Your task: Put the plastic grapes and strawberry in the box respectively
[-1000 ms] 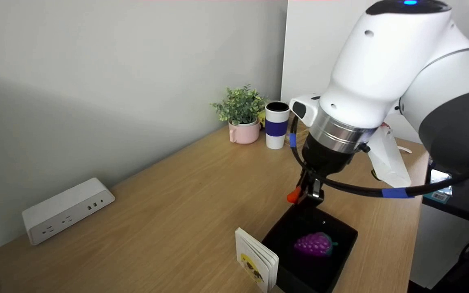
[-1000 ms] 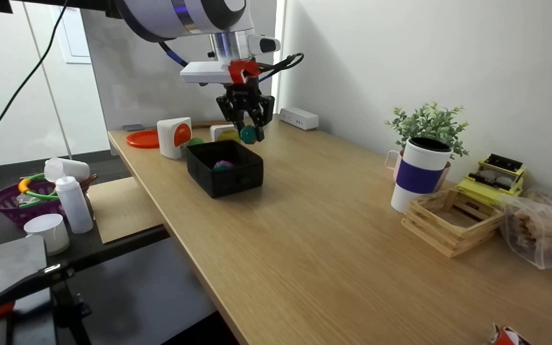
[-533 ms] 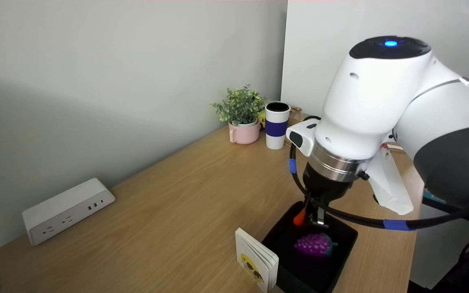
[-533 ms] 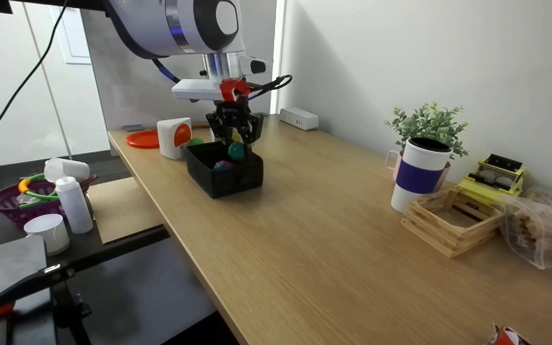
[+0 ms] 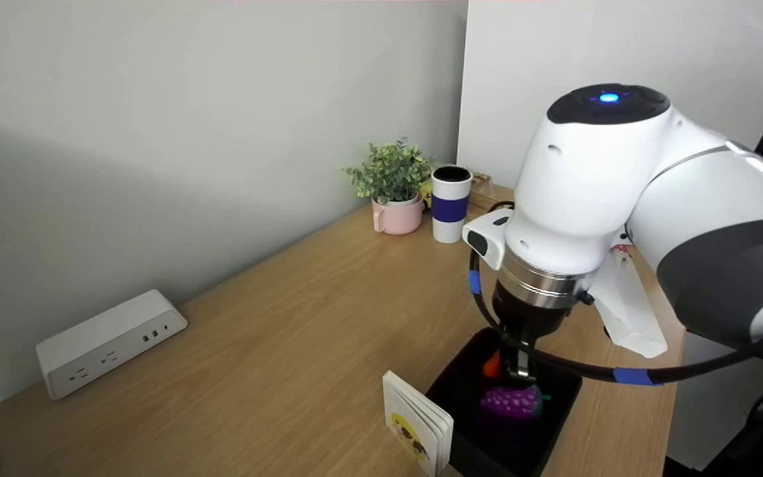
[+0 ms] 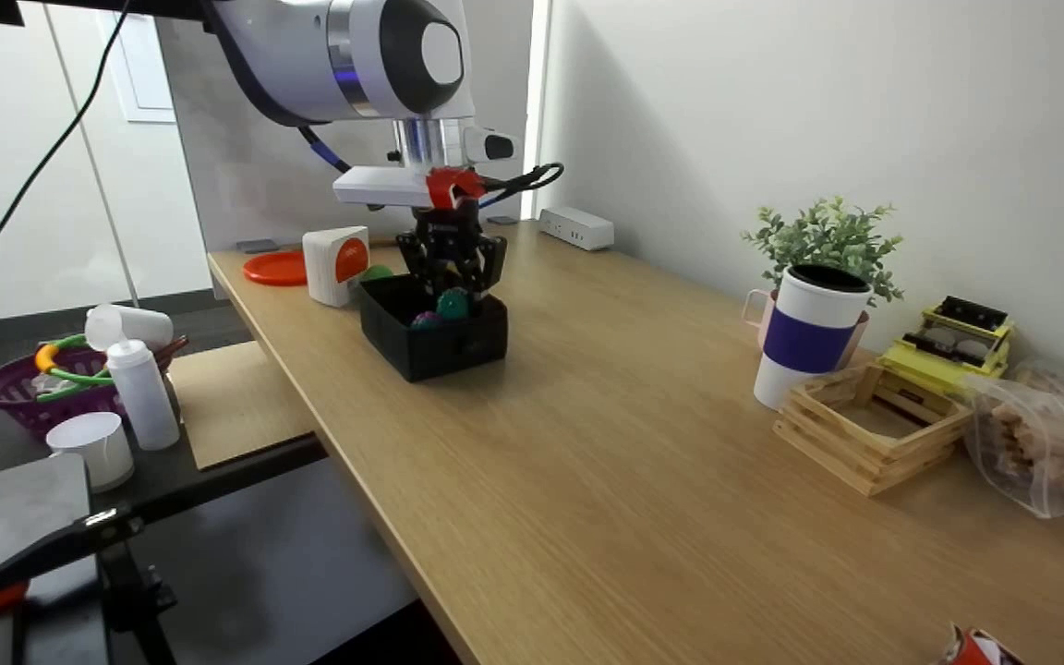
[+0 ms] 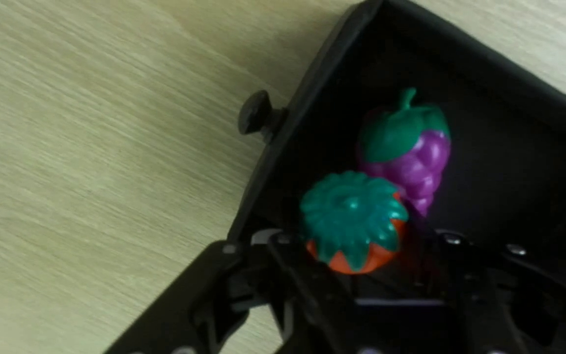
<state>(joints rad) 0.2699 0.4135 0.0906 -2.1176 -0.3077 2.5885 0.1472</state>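
Reaches down into the low-walled black box with the gripper, drawn in to a narrow gap and holding the plastic strawberry between its fingers. Presents the green, scalloped leaf cap to the wrist view, with orange-red skin showing below. In both exterior views, has the strawberry within the box walls; cannot tell about contact with the box floor. Has the plastic grapes lying in the same box, just beside the strawberry, with green leaf and stem at one end and purple berries partly covered by the strawberry in the wrist view; cannot tell about contact between the two. Shows a small dark knob jutting from the outside of one box wall. On the wood-grain tabletop, in an exterior view, shows a board book upright just beside the box. Well apart from the box, shows a white tumbler with a purple-blue band, just beside a leafy plant in a pink mug. Near the tumbler, in an exterior view, has a slatted wooden crate.
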